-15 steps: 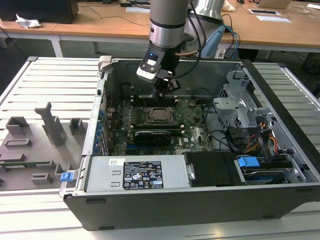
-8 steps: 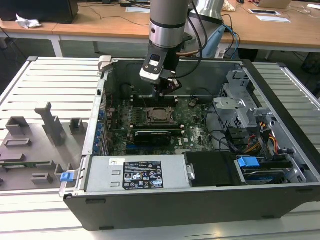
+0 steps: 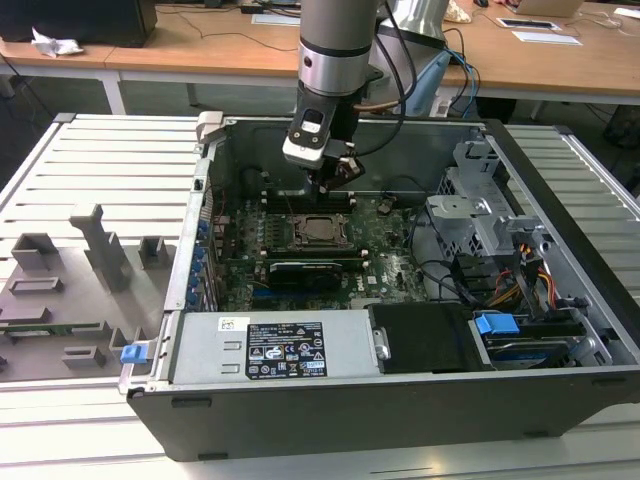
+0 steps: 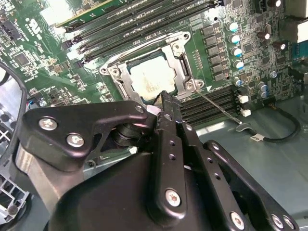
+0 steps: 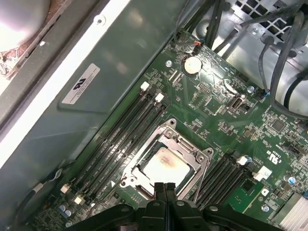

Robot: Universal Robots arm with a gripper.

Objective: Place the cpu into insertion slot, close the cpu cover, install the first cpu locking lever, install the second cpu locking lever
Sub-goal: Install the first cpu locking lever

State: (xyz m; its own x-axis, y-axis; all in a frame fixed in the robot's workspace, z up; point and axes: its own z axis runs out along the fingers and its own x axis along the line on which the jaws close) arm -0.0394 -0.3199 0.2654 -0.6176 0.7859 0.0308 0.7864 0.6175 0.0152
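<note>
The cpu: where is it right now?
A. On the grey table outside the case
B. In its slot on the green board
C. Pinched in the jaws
B: in the first wrist view the cpu lies flat on the board, framed by the cover.

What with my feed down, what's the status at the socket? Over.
Black gripper shut, at edge of silvery metal frame cover. Cover down over small silver-beige square cpu. Thin wire lever angles out beside it. No obstruction seen.

Your cpu (image 5: 166, 166) is silver-beige (a brownish smudge on top), its cpu cover (image 5: 179, 137) silvery. The motherboard (image 5: 216, 120) is green.
</note>
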